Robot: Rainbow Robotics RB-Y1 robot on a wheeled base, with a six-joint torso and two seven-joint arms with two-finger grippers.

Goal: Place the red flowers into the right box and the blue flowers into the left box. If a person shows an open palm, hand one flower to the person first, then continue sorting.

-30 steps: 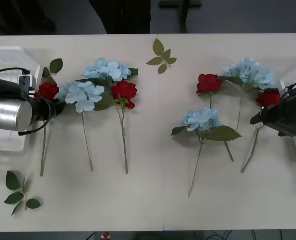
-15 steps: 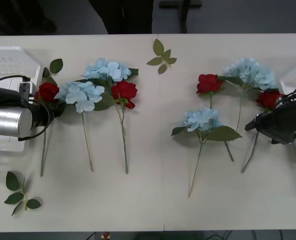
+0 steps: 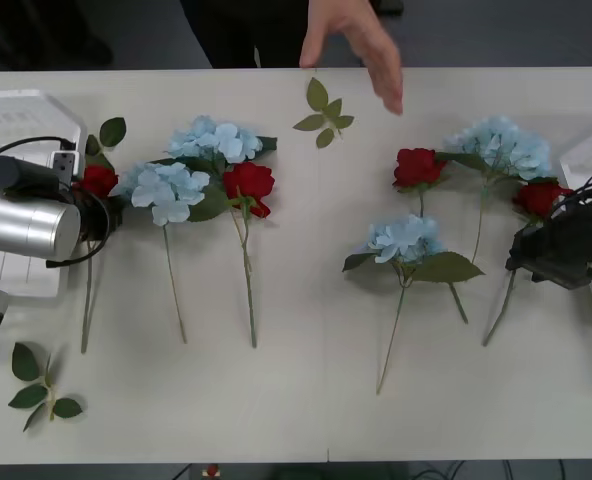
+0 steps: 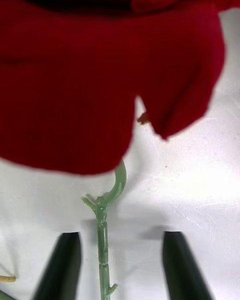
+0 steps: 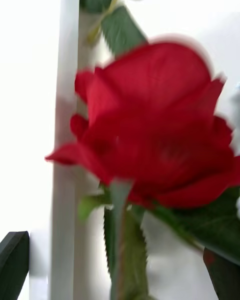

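I have both arms low over the long white table (image 3: 306, 400), each at a deep-red artificial rose on a thin green stem.

Right gripper (image 4: 121, 267): its black fingers stand apart, straddling the stem of the rightmost red rose (image 4: 90, 75) just below the bloom, not yet touching it. In the front view that rose (image 3: 537, 197) lies just beside the shallow white tray at the right edge (image 3: 588, 150), so I judge the straddle is set for a short carry into that box.

Left gripper (image 5: 120, 270): fingers spread, one at each side of the leftmost red rose (image 5: 150, 135), nothing clamped. This rose (image 3: 98, 180) lies against the rim of the translucent-white ribbed tray on the left (image 3: 16, 115), the wrong box for red.

The pale-blue fluffy clusters lie between: two at left (image 3: 166, 190), two at right (image 3: 496, 145), none boxed. Two more red roses (image 3: 248, 183) (image 3: 417, 166) lie mid-table.

A person's hand (image 3: 361, 45) reaches over the far edge, fingers extended downward; whether it is an open palm I cannot tell for certain. If so, a handover takes priority.

No brand, label or writing is legible.
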